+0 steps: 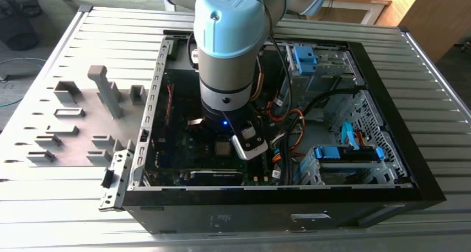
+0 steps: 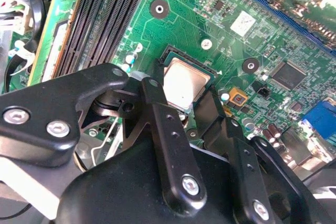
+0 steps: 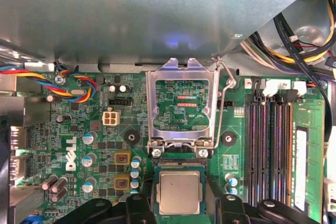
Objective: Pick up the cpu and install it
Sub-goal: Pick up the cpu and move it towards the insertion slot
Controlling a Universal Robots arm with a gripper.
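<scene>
Fingers [image 3: 140, 211] of the gripper [image 3: 184, 203] stand spread apart, one on each side of the socket [image 2: 191, 60], and they hold the cpu between them. In the exterior view the arm [image 1: 228, 59] reaches straight down into the open case [image 1: 279, 210], which lies flat on a slatted table [image 1: 66, 208], with the wrist low over the motherboard [image 3: 68, 114]. On that board the metal bracket [image 3: 181, 68] is flipped up and away from the socket, and its wire lever [image 3: 223, 108] is raised beside it. The cpu [image 3: 178, 192] lies flat inside the socket with its silver top facing up, and its edges look square to the socket frame. I judge the pick done but not yet the placement, since the chip appears seated but is still held by the gripper. The clamping is not yet done, because the bracket is open and the lever unlatched. The cpu sits between the two fingers, close to their tips. A narrow strip of socket frame shows on either side.
</scene>
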